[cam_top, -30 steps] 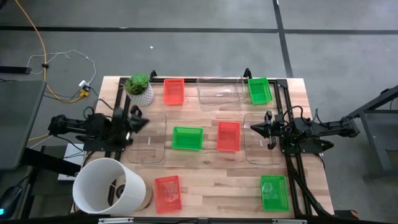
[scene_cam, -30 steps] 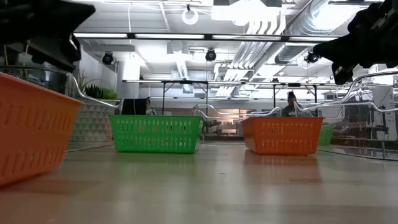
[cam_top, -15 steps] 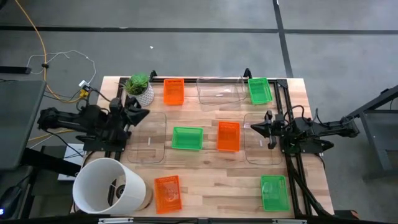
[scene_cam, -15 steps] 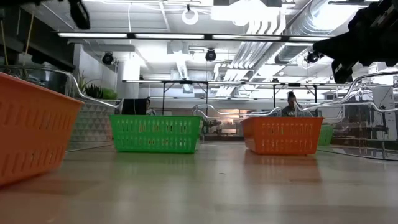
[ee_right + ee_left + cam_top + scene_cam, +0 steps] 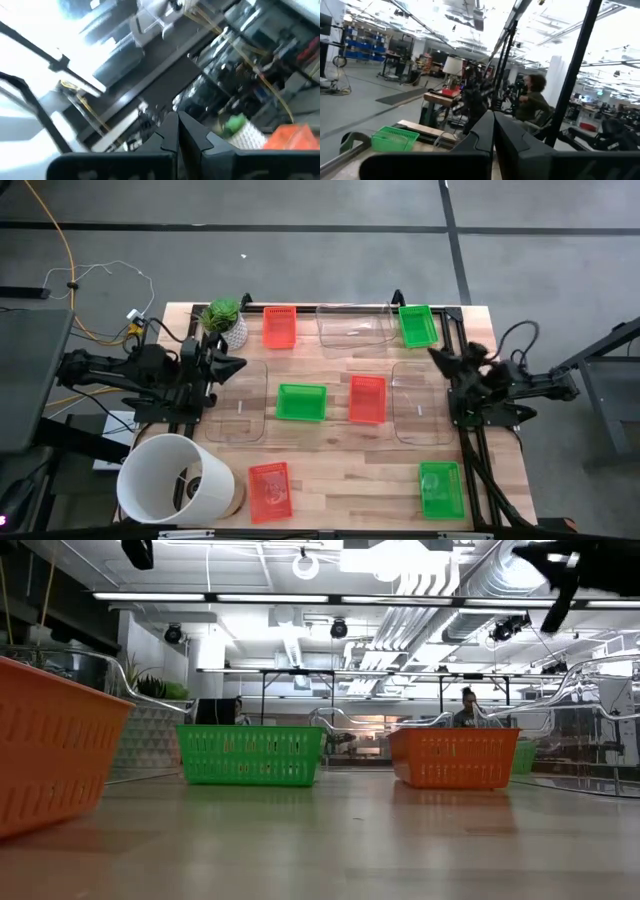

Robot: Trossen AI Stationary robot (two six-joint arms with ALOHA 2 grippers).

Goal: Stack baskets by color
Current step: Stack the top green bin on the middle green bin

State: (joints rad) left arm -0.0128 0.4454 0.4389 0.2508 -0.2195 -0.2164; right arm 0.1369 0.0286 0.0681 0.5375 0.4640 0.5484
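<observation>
I see both sets of jaws closed and empty: the left gripper (image 5: 238,364) at the table's (image 5: 330,480) left edge, the right gripper (image 5: 436,354) at its right. Nothing is stacked; red mesh plastic baskets (image 5: 367,398), green ones (image 5: 301,402) and clear ones (image 5: 354,327) lie apart, presumably the sorting layout.

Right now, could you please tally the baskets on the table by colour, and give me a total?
Red baskets: 3
Green baskets: 3
Clear baskets: 3
Total: 9
</observation>
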